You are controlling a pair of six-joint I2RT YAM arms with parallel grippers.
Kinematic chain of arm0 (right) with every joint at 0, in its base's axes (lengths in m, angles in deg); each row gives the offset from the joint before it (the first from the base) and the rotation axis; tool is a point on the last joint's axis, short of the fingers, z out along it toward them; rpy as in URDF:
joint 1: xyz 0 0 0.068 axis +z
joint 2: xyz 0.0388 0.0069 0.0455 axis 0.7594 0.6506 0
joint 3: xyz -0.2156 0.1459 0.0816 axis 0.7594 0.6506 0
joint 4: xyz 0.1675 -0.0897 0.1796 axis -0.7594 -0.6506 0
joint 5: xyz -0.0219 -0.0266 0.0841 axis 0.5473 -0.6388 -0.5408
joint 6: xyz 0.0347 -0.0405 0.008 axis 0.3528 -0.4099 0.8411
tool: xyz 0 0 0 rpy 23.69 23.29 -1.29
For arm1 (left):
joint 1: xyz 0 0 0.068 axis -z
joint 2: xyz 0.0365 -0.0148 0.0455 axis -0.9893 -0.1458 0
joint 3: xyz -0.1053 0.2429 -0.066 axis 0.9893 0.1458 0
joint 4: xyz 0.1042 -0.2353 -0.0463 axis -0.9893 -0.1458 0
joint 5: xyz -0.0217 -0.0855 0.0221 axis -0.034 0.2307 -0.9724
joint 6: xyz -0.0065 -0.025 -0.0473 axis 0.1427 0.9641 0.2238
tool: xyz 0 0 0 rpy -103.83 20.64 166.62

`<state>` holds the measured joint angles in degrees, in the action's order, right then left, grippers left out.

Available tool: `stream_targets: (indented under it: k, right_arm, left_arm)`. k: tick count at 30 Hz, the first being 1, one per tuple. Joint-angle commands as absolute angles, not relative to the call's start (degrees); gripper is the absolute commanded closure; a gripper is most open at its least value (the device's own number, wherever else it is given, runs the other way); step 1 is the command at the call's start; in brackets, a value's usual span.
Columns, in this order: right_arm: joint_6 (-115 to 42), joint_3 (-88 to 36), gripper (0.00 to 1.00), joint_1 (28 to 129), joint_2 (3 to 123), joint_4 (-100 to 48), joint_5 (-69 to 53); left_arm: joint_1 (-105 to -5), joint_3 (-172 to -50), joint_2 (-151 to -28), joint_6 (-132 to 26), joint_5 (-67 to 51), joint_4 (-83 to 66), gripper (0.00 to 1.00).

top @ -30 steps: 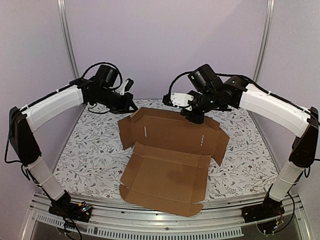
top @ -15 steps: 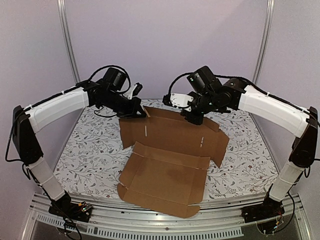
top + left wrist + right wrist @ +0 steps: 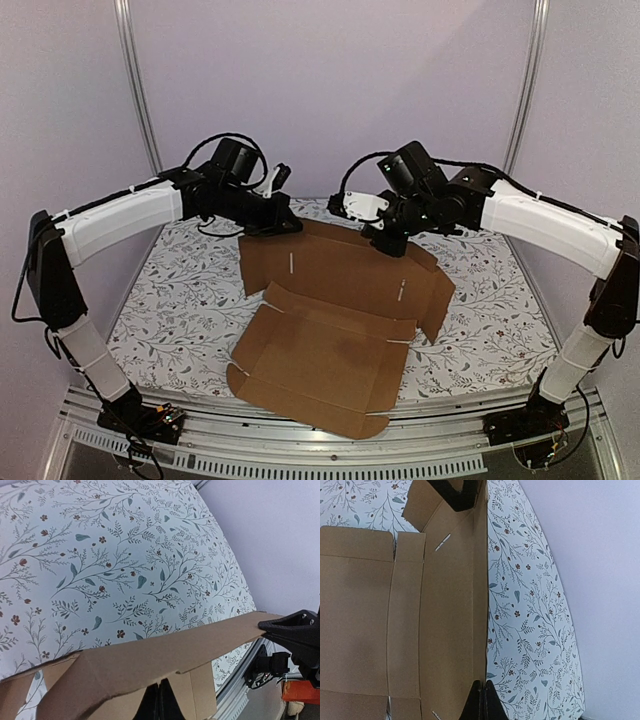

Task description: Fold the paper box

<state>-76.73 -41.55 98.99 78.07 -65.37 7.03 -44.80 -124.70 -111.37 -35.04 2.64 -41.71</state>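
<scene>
The paper box is a large brown die-cut cardboard sheet, unfolded, its far panel raised off the table. My left gripper is shut on the far left edge of the sheet; the raised flap runs across the lower part of the left wrist view and its fingers pinch the cardboard from below. My right gripper is shut on the far right edge; in the right wrist view the sheet lies left of the closed fingers, with the left gripper at the top.
The table has a white floral cloth. A metal rail runs along the near edge. The purple back wall and two upright posts stand behind.
My left gripper has moved right and stayed shut on the sheet's far left edge. The far panel is still held up and the near part has slid towards me.
</scene>
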Motion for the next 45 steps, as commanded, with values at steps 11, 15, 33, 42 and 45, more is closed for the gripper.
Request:
stream_targets:
  k: [11, 15, 33, 42, 45]
  right_arm:
    - [-75.6, -38.3, 1.00, 99.6, 74.2, -63.1, 8.6]
    - [-75.4, -38.7, 1.00, 99.7, 75.2, -62.8, 11.4]
    - [-72.5, -36.5, 1.00, 99.8, 71.7, -60.8, 9.9]
    - [-70.1, -34.2, 1.00, 100.6, 69.2, -59.1, 9.1]
    - [-69.1, -33.6, 1.00, 100.6, 68.5, -58.5, 7.9]
  left_arm:
    - [-44.1, -124.4, -108.7, -35.4, 4.7, -40.6, 1.00]
    - [-44.1, -122.3, -105.6, -35.5, 5.6, -42.4, 1.00]
    - [-43.6, -96.7, -91.6, -29.3, -4.2, -39.1, 1.00]
    - [-43.6, -92.2, -97.1, -28.1, -12.0, -33.4, 1.00]
    - [-43.6, -92.3, -99.7, -27.9, -13.9, -31.7, 1.00]
